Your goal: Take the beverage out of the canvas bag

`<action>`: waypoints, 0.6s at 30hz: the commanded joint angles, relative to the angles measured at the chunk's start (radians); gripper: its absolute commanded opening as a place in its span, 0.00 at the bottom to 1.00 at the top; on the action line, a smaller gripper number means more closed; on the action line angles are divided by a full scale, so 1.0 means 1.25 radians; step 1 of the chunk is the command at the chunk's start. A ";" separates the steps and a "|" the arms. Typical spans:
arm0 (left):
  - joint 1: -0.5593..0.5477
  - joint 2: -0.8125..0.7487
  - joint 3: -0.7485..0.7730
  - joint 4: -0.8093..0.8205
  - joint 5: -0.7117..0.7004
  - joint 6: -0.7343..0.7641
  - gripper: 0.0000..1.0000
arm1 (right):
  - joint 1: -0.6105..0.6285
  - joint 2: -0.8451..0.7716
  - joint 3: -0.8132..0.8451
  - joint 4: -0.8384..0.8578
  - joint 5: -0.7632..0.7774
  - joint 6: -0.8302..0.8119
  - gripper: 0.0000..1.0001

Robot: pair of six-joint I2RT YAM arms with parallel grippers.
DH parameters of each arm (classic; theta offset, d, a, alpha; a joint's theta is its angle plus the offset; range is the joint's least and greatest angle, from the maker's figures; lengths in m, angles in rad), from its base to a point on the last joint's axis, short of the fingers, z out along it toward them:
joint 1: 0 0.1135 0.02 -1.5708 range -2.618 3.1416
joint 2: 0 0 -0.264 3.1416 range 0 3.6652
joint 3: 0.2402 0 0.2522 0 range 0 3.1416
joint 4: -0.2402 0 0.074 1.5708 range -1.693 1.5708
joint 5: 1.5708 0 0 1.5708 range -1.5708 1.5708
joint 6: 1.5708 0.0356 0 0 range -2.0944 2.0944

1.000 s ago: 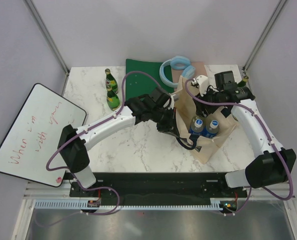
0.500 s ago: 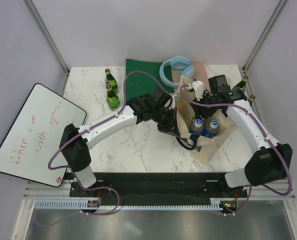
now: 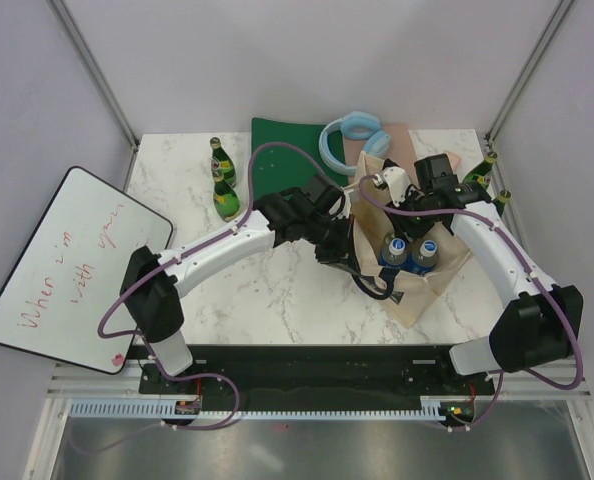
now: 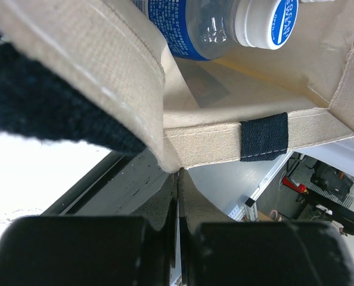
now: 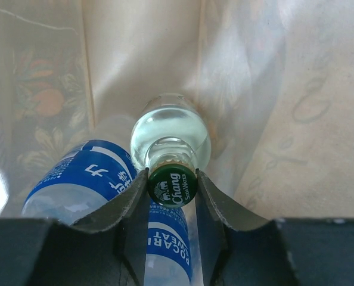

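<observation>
The beige canvas bag stands open at the right of the table. Two blue-labelled plastic bottles with white caps stand inside it. My left gripper is shut on the bag's near rim, next to a dark strap. My right gripper reaches down into the bag. In the right wrist view its fingers press both sides of the green cap of a clear glass soda water bottle. A blue-labelled bottle lies against it.
Two green glass bottles stand at the back left, and two more at the right edge. A green mat and blue headphones lie behind the bag. A whiteboard leans off the left edge.
My right gripper has moved down into the bag and closed on the green-capped bottle. The left gripper has kept its hold on the rim.
</observation>
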 commanded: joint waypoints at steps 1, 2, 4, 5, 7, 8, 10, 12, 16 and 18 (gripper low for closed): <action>-0.001 0.009 0.025 -0.007 0.004 0.037 0.05 | 0.005 -0.028 0.014 0.017 -0.014 -0.004 0.18; -0.001 0.008 0.025 -0.007 0.000 0.037 0.05 | 0.006 -0.032 0.020 0.022 -0.016 -0.005 0.14; -0.001 0.005 0.026 -0.008 -0.005 0.037 0.06 | 0.006 -0.039 0.025 0.026 -0.023 -0.006 0.11; -0.002 0.005 0.027 -0.008 -0.006 0.038 0.06 | 0.005 -0.041 0.032 0.028 -0.026 -0.011 0.08; 0.000 0.002 0.029 -0.008 -0.011 0.038 0.07 | 0.006 -0.050 0.038 0.032 -0.038 -0.012 0.06; -0.001 0.002 0.031 -0.008 -0.014 0.039 0.08 | 0.006 -0.054 0.048 0.034 -0.046 -0.014 0.03; 0.000 -0.002 0.034 -0.008 -0.018 0.041 0.11 | 0.006 -0.061 0.064 0.034 -0.067 -0.017 0.02; 0.000 -0.002 0.036 -0.008 -0.022 0.042 0.12 | 0.006 -0.066 0.095 0.033 -0.079 -0.021 0.01; 0.001 0.000 0.043 -0.009 -0.025 0.046 0.12 | 0.006 -0.071 0.161 0.034 -0.097 -0.017 0.00; 0.001 0.002 0.047 -0.009 -0.025 0.046 0.12 | 0.006 -0.073 0.200 0.034 -0.108 -0.015 0.00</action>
